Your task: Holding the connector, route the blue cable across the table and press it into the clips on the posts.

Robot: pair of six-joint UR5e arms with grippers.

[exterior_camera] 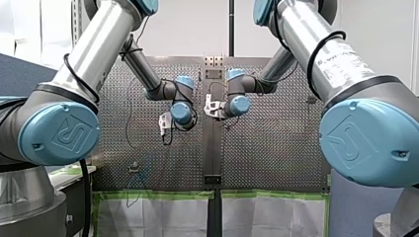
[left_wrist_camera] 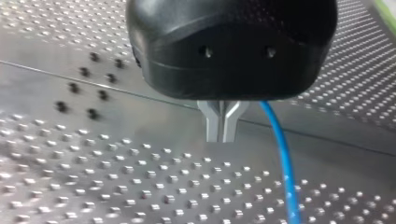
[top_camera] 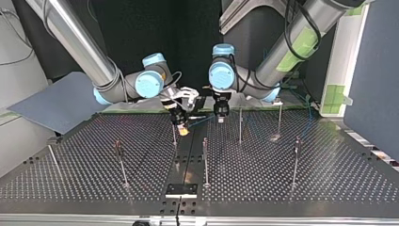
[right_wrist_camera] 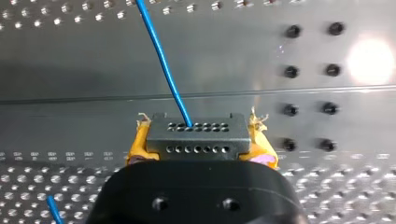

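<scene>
Two yellow pads point(right_wrist_camera: 137, 145) of my right pincer point(right_wrist_camera: 200, 142) are pinching the black connector point(right_wrist_camera: 196, 133), blue cable point(right_wrist_camera: 163, 60) running out ahead over the desk point(right_wrist_camera: 70, 93). My left pincer point(left_wrist_camera: 222, 126) is hanging over it, pressed together, cable passing just beside it.

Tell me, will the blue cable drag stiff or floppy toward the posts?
Probably floppy: the blue cable is thin and curves beside my left gripper. Likely light, so it should trail the connector held by my right gripper.
</scene>
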